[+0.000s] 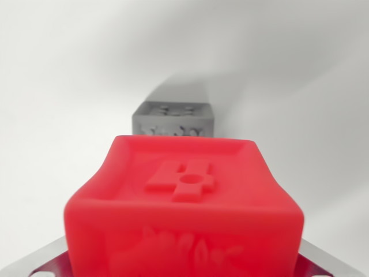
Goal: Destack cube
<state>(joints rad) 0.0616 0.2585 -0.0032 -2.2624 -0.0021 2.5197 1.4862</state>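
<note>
A red cube (184,196) fills the lower half of the wrist view, very close to the camera, with a raised cross-shaped mark and a round hole on its top face. It sits in my gripper (184,257), which is shut on it. The fingertips are hidden behind the cube; only metal gripper parts (40,262) show at the bottom corners. Beyond it, a grey cube (173,120) with embossed patterns rests on the white surface, apart from the red cube and farther from the camera.
A plain white surface (63,86) surrounds both cubes. The grey cube casts a soft shadow (181,89) behind it.
</note>
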